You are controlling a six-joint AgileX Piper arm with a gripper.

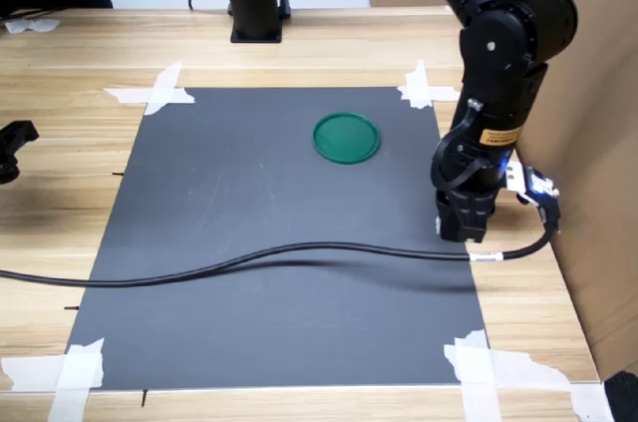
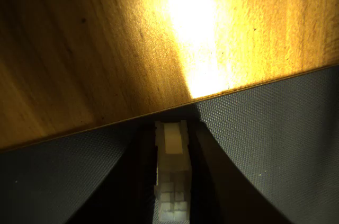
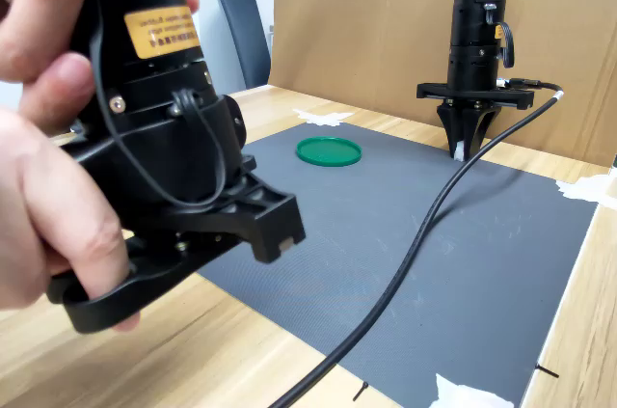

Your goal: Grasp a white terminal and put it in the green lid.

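The green lid (image 1: 346,137) (image 3: 328,151) lies flat on the black mat (image 1: 249,322), toward its far middle in the first exterior view. My gripper (image 1: 462,232) (image 3: 460,149) points straight down at the mat's right edge in the first exterior view, well apart from the lid. In the wrist view the white terminal (image 2: 172,171) sits between my dark fingers (image 2: 204,181), which press it from both sides, just by the line where the mat meets the wooden table (image 2: 106,49). A small white speck shows at the gripper tip in the second exterior view.
A black cable (image 1: 249,260) (image 3: 415,234) runs from my wrist across the mat. A cardboard wall (image 1: 598,193) stands close beside the arm. White tape strips (image 1: 159,93) hold the mat's corners. A person's hand (image 3: 39,205) holds a black device (image 3: 164,186) in the second exterior view's foreground.
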